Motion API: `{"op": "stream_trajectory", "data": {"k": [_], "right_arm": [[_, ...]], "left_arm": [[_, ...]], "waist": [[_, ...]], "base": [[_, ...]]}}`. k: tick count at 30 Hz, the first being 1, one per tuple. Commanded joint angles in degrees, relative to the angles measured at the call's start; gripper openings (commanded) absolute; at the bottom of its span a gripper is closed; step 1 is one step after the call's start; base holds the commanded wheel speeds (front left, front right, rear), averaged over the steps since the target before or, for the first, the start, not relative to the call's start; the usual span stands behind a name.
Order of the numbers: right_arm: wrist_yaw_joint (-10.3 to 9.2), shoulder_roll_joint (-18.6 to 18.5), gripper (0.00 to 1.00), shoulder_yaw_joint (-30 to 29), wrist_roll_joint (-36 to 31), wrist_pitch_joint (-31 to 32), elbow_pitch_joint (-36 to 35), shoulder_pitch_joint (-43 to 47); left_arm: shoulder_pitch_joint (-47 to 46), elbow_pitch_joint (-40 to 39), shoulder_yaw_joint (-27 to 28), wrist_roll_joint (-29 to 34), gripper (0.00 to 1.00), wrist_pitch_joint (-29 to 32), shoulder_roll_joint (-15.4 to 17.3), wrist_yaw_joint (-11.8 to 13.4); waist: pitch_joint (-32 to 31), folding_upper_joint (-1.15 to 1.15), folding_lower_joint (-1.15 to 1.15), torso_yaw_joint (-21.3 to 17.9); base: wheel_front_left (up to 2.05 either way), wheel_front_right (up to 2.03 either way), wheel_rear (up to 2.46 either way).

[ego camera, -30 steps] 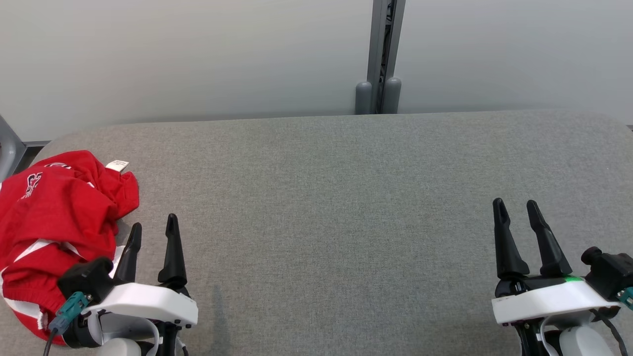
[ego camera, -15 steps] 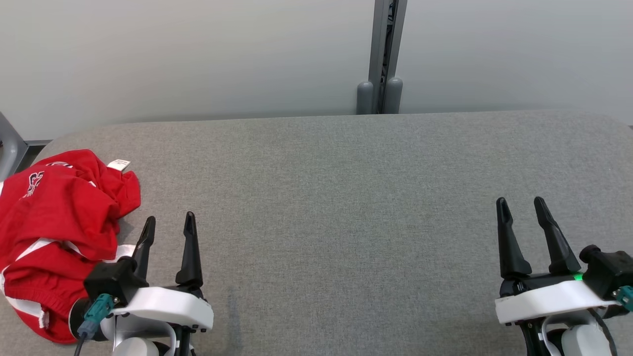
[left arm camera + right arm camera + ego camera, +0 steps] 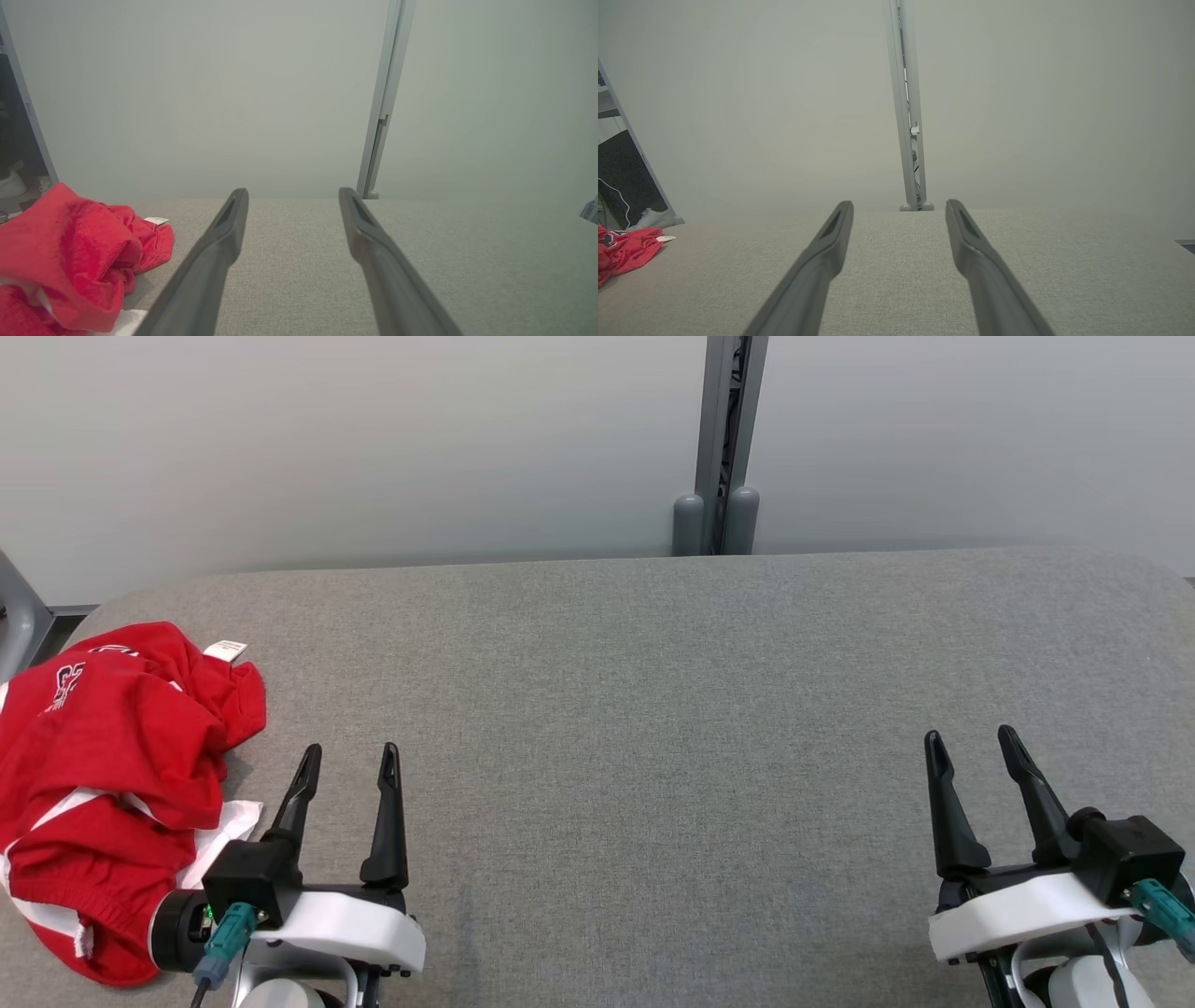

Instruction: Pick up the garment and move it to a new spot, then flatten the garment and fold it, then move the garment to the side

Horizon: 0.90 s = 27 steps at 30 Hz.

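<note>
The garment (image 3: 107, 765) is red with white stripes and a white tag, lying crumpled at the left end of the grey table (image 3: 653, 709). The left wrist view has it at the lower left (image 3: 74, 261), and the right wrist view far off at the left edge (image 3: 621, 254). My left gripper (image 3: 350, 761) is open just right of the heap, its fingers apart with nothing between them (image 3: 292, 196). At the lower right my right gripper (image 3: 971, 747) is open too, far from the cloth, and empty (image 3: 899, 207).
A pale wall stands behind the table, with a grey post (image 3: 719, 448) rising at the far edge. At the far left a grey frame leg (image 3: 19, 616) borders the table. A shoe (image 3: 656, 217) sits on the floor beyond the left end.
My left gripper has moved right and a little back, away from the garment, uncovering a white part of the cloth. The right gripper dropped slightly toward the near edge. The garment has stayed put.
</note>
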Motion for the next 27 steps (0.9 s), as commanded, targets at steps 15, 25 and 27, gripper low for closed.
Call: {"op": "stream_trajectory", "data": {"k": [15,25,27], "right_arm": [[0.20,-0.59,1.00,-0.16,-5.32,-0.63,0.64,-0.82],[0.20,-0.58,1.00,-0.07,-4.93,-0.63,1.21,-1.04],[0.20,-0.58,1.00,-0.08,-4.86,-0.63,1.27,-1.03]], "left_arm": [[0.24,0.62,-2.05,4.81,1.00,-2.59,0.28,0.89],[0.14,0.81,-1.91,4.23,1.00,-2.59,0.27,0.89],[0.18,0.88,-1.95,4.14,1.00,-2.59,0.28,0.89]], "waist": [[-0.20,0.00,0.00,0.29],[-0.21,0.00,0.00,0.31],[-0.24,0.00,0.00,0.29]], "base": [[0.00,0.00,0.00],[0.00,0.00,0.00],[0.00,0.00,0.00]]}}
